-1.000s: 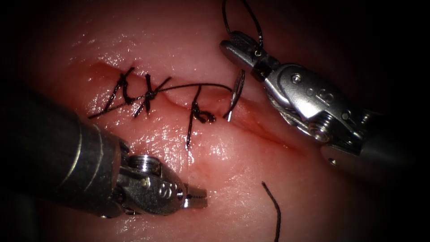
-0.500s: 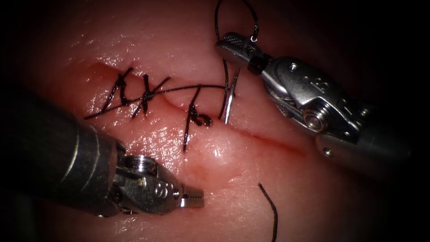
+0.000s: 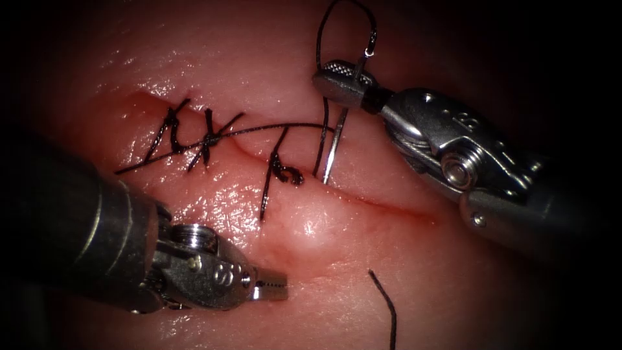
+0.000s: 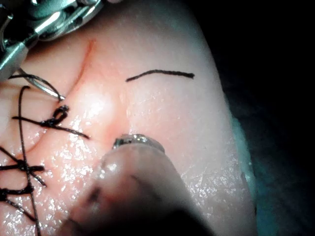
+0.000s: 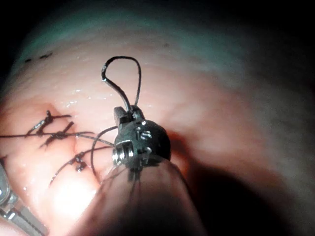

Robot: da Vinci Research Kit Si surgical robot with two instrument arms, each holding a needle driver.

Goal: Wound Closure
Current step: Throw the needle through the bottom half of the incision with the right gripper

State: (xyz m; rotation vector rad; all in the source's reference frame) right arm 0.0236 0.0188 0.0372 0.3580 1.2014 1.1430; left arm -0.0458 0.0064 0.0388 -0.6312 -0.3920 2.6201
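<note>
Since a second ago we see the right tool (image 3: 340, 81) swing the needle (image 3: 332, 152) upright, jaws clamped near its tail end, tip at the cut (image 3: 382, 204); thread (image 3: 272, 128) trails to the stitches (image 3: 194, 139); the left tool (image 3: 272, 285), closed and empty, hovers over the tissue (image 3: 324, 259).

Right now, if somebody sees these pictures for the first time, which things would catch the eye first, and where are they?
First the right tool, above the cut, gripping the curved needle near its thread end, its tip down at the cut's upper edge. Next, the dark knotted stitches across the cut's left part, with thread running to the needle. The left tool hovers below the cut, holding nothing, near a loose thread piece.
</note>
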